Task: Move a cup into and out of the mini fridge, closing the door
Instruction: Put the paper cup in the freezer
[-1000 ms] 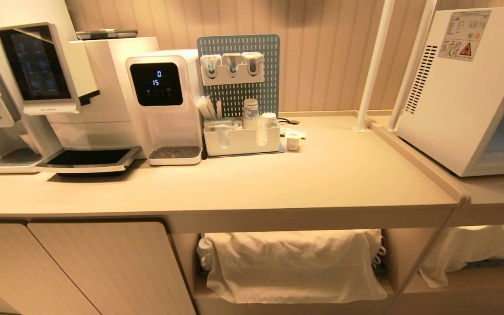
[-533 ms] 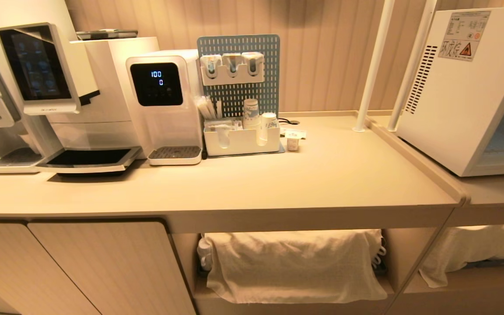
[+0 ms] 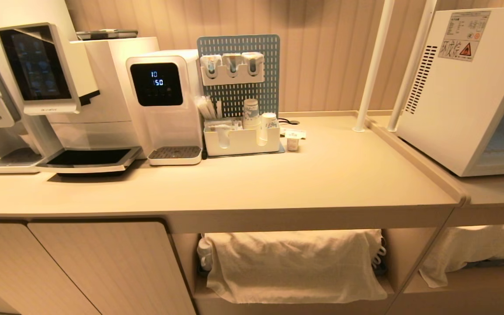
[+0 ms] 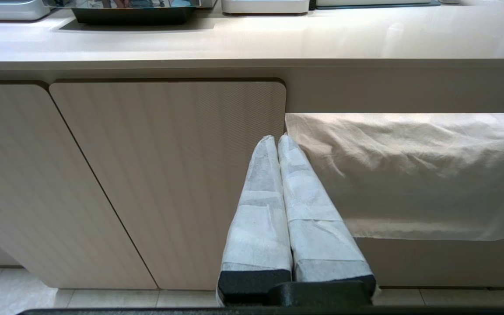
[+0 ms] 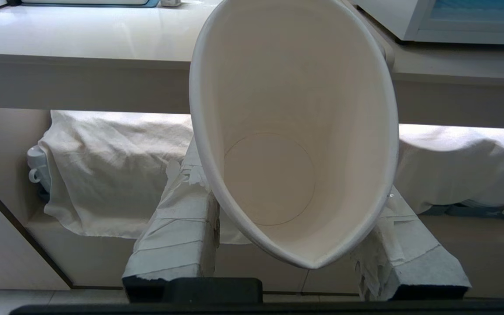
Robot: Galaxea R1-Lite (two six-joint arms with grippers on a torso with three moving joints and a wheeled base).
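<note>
Left claw (image 4: 277, 142) hangs low in front of the bench (image 4: 252, 43), wrapped fingers pressed together on nothing, a cabinet door just ahead of its tips. Now across to the right claw (image 5: 298, 205): it pinches the cup (image 5: 293, 131) between its wrapped fingers, below the bench edge, mouth up, base pointing down, long axis running across the fingers. Up and to the right of it sits the mini fridge (image 3: 457, 92), interior showing, its door out of view. By my reading the cup is out; closing up remains.
</note>
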